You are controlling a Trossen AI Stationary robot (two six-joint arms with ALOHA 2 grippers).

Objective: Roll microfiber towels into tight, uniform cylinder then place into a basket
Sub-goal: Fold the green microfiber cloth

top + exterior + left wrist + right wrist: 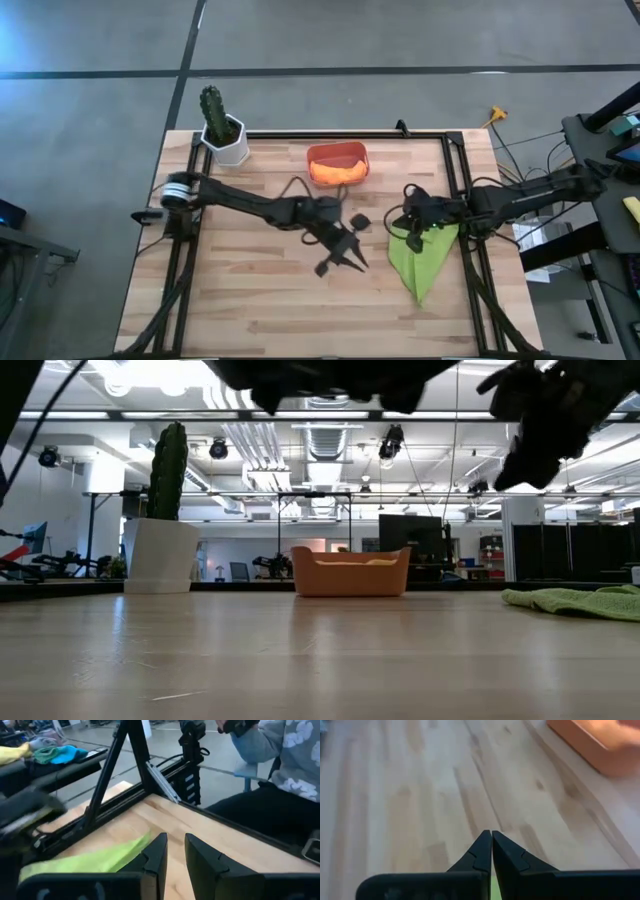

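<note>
- Right gripper [412, 228] shut, empty, above the soft lime-green microfiber towel [421, 256], long axis running toward the desk's [250, 300] near edge.
- Left gripper [345, 262] nearly shut, empty, mid-desk beside it, farther off.
- Salmon-red rectangular plastic basket [337, 151] at the far edge, holding the bright orange towel [336, 171].

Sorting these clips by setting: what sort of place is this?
Probably an open robotics lab or workshop: a black-framed butcher-block wooden table on bare grey concrete floor, with exposed ceiling ducts and strip lights overhead.

left hand [175, 851] slightly parted, right hand [491, 845] closed
</note>
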